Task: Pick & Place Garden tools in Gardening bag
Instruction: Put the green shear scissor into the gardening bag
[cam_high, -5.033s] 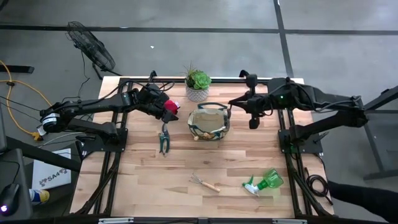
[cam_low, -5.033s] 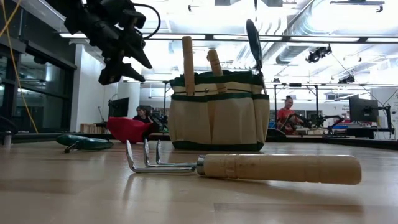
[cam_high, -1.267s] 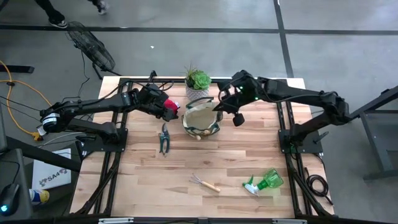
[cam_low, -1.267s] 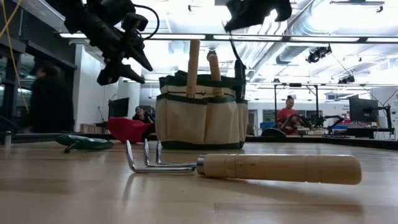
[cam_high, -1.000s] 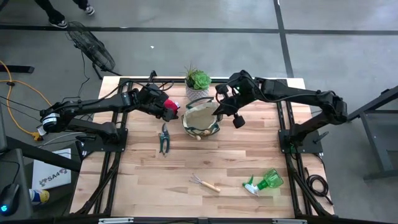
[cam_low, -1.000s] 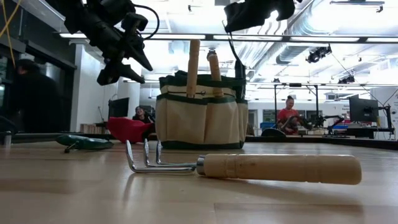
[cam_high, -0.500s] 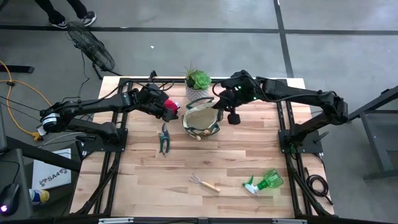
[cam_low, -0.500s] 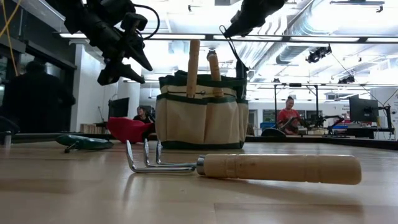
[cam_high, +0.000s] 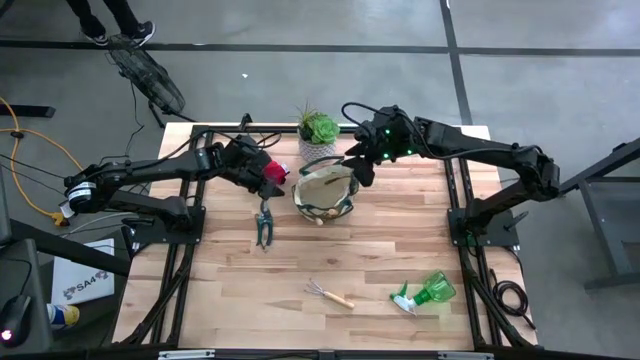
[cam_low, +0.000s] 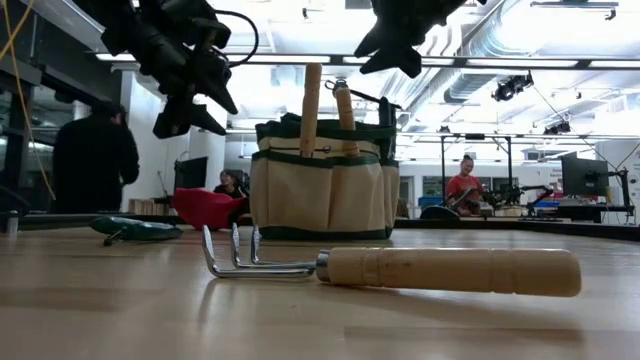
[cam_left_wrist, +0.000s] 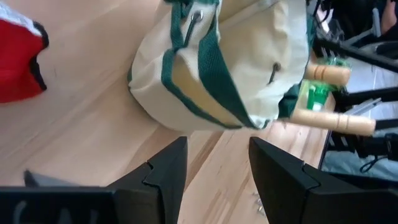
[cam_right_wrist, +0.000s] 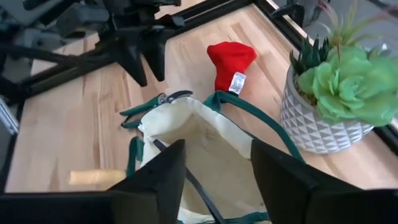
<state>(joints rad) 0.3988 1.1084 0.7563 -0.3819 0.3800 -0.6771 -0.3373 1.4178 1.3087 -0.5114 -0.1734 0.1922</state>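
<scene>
High view first: the gardening bag (cam_high: 326, 194) stands toward the back middle of the desk (cam_high: 300, 260), right in front of the potted succulent (cam_high: 318, 136), where both arms can reach it. The right end effector (cam_high: 357, 166) hangs over the bag's right rim, and its wrist view shows the two dark fingers spread apart with nothing between them, looking at a slant into the pale lining. To me that reads as a hand just opening over the bag; a dark tool leans inside and two wooden handles (cam_low: 313, 92) poke up out of it in the low view.

The left end effector (cam_high: 262, 170) waits on the other side, above the red glove (cam_high: 276, 172), jaws apart and empty. I'd guess it is parked there so the glove goes in next without crossing the other arm.

What's left out lies where it is easy to reach from above: the pruning shears (cam_high: 264, 222) just in front of the glove, the hand rake (cam_high: 329, 294) flat near the front edge, the green spray bottle (cam_high: 427, 293) on its side at the front right.

As for writing, the glove carries a small white tag (cam_right_wrist: 237, 82) with print too fine to read. A white box (cam_high: 85, 283) on the floor to the left has dark lettering I can't make out.
</scene>
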